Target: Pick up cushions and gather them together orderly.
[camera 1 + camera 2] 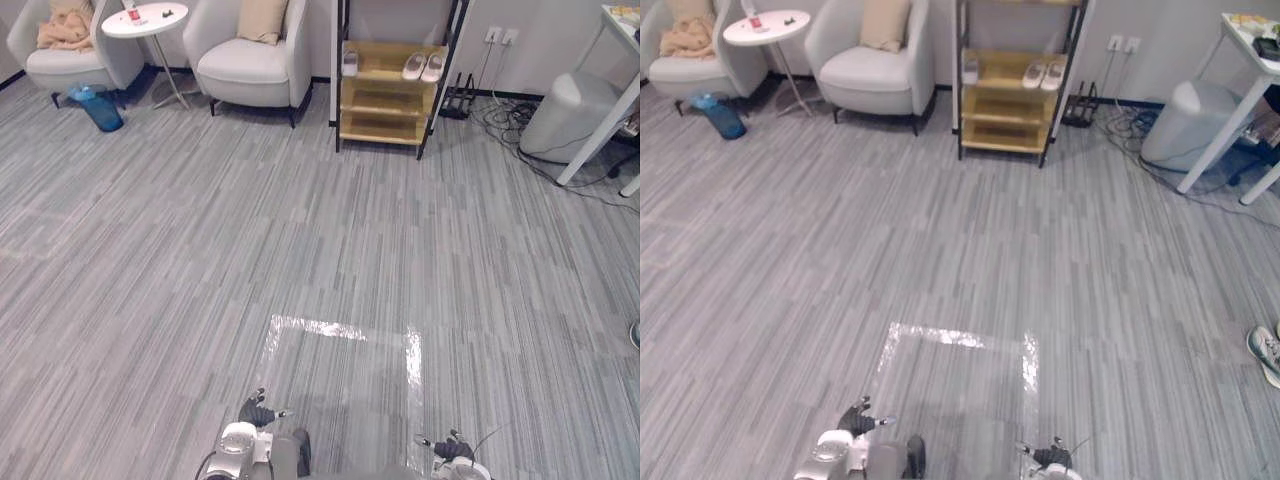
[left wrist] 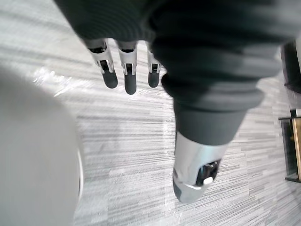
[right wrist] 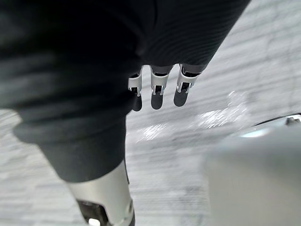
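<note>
Cushion (image 1: pixel 262 18) leans in far armchair (image 1: pixel 250 65), so we judge left robot hand (image 1: pixel 256 410) and right robot hand (image 1: pixel 452 448) hang empty, fingers apart, pending our approach.

Left hand (image 2: pixel 197 70) empty — fingers (image 2: pixel 130 75) straight over carpet (image 2: pixel 131 141).

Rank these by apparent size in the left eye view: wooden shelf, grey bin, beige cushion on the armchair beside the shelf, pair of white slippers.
1. wooden shelf
2. grey bin
3. beige cushion, cut by the view's top edge
4. pair of white slippers
All stand about equally far off, so distance barely matters.
</note>
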Available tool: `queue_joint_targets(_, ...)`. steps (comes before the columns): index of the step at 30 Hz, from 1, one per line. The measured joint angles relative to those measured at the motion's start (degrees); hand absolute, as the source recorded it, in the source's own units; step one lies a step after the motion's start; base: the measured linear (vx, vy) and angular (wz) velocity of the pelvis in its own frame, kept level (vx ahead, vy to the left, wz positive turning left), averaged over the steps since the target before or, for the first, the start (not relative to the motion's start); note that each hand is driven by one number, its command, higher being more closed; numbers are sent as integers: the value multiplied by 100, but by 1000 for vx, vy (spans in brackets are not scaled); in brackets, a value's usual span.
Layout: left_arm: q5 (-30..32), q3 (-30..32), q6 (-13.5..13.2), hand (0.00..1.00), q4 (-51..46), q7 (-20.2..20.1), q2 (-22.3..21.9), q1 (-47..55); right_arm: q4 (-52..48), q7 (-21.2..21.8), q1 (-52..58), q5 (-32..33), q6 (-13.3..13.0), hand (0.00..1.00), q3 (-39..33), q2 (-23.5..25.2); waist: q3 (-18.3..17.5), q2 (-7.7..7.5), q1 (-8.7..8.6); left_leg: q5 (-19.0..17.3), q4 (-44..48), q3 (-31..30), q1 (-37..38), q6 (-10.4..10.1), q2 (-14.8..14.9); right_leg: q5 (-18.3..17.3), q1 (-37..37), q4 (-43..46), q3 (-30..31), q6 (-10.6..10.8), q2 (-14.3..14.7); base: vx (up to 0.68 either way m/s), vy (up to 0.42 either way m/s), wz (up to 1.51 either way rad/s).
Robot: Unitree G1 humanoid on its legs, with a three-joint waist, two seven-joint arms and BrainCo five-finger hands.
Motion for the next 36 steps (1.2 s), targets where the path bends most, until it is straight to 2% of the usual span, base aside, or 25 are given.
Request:
queue_joint_targets(3, -7, -56, 0, 0, 0, 2, -4, 6, -37, -1, -119, 2, -25, 0, -4, -14, 39, 71, -36, -11, -110, -12, 230, -19, 219, 111, -519, -1322, -400, -30, 158, 255, -82, 14)
queue_joint_targets(4, -8, -63, -3, 0, 0, 2, 11, 36, -32, -2, -139, 2, -37, 0, 0, -17, 38, 58, -53, -59, -126, -19, 285, -101, 274, 533, -572, -2111, -365, -23, 224, 337, -161, 34)
queue_joint_targets(5, -7, -64, -10, 0, 57, -7, 64, 57, 11, 5, -113, 11, -46, 0, -24, -63, 50, -9, -105, -284, -106, -171, 390, -430, 248, 1484, -567, -2620, -206, -257, 304, 342, -183, 23)
queue_joint_targets(8, -1, -38, -9, 0, 166, -5, -55, 69, 62, -3, -113, 3, -42, 0, -23, -246, -12, 204, -81, -320, 58, -165, 446, -477, 527, 1242, -444, -2666, -294, -345, 512, 303, -193, -1)
queue_joint_targets(9, 5, -32, -10, 0, 180, -10, -72, 44, 85, -7, -99, 5, -39, 0, -38, -256, -4, 223, -108, -331, 268, -172, 353, -495, 573, 1195, -368, -2706, -349, -375, 532, 243, -206, 23)
queue_joint_targets(10, 9, 49, -9, 0, 193, -14, -120, 0, 105, -22, -31, 24, -38, 0, -84, -252, 20, 241, -134, -354, 839, -187, 142, -534, 667, 1141, -195, -2796, -431, -396, 563, 216, -195, 36)
queue_joint_targets(12, 9, 358, -4, 0, -7, -12, -267, 2, -51, -53, 124, 17, -34, 0, -115, -238, 49, 241, -127, -285, 2539, -205, -489, -670, 979, 1028, 256, -2968, -570, -473, 666, 206, -132, 27)
queue_joint_targets(13, 9, 408, -12, 0, -134, -12, -311, 57, -75, -66, 179, 19, -38, 0, -111, -238, 57, 254, -86, -316, 3216, -186, -732, -645, 1133, 943, 449, -2995, -613, -522, 705, 196, -39, 5)
queue_joint_targets(15, 9, 397, -11, 0, -197, -14, -367, 60, -76, -80, 177, 19, -37, 0, -110, -215, 58, 265, -87, -407, 3480, -54, -1020, -536, 1190, 867, 703, -3089, -595, -478, 704, 181, -11, -8)
queue_joint_targets(16, 9, 395, -12, 0, -268, -13, -390, 61, -78, -76, 155, 19, -30, 0, -106, -183, 58, 265, -80, -441, 3217, -10, -1148, -551, 1176, 857, 757, -3143, -533, -459, 687, 174, 73, -28)
queue_joint_targets(18, 9, 399, -10, 0, -283, -13, -418, 58, -215, -77, 123, 18, -3, 0, -101, -92, 60, 256, -55, -444, 2191, -200, -1247, -549, 955, 834, 779, -3146, -390, -374, 590, 183, 120, -31)
queue_joint_targets(19, 7, 391, -13, 0, -283, -12, -442, 53, -263, -76, 143, 16, 4, 0, -103, -64, 54, 255, -40, -306, 1433, -489, -1210, -590, 745, 795, 756, -3104, -328, -279, 531, 186, 153, -23)
queue_joint_targets(20, 7, 366, -19, 0, -271, -8, -476, 66, -254, -78, 159, 24, 5, 0, -142, -112, 26, 315, -24, 221, 729, -783, -1112, -723, 620, 745, 717, -3048, -231, -179, 564, 202, 186, -27)
queue_joint_targets(22, 7, 331, -18, 0, -189, -5, -386, 15, -139, -96, 138, 11, 37, 0, -136, -9, -36, 119, -10, 335, 477, -710, -890, -617, 381, 753, 817, -3225, -34, -9, 378, 209, 186, -17)
queue_joint_targets(24, 6, 332, -12, 0, -126, -5, -312, 12, -142, -96, 200, 4, 45, 0, -135, 90, -115, -45, -18, 370, 269, -657, -777, -557, 237, 800, 945, -3398, -55, 73, 237, 196, 143, 4)
queue_joint_targets(26, 6, 328, -11, 0, -122, -6, -280, 45, -142, -97, 265, 3, 63, 0, -135, 161, -187, -159, -14, 457, -62, -660, -575, -428, 52, 820, 1055, -3558, -82, 150, 81, 170, 117, 9)
queue_joint_targets(31, 6, 275, -17, 0, -31, -11, -269, 61, -129, -81, 301, 2, 66, 0, -195, 186, -245, -141, -20, 600, -518, -742, -267, -280, -183, 827, 1299, -3786, -179, 231, -108, 101, 59, 13)
queue_joint_targets(36, 5, 160, -28, 0, -1, -10, -205, 64, -10, -53, 270, 2, 65, 0, -236, 185, -256, -174, -13, 775, -855, -846, -99, -280, -220, 835, 1399, -3894, -218, 240, -89, 32, 0, 9)
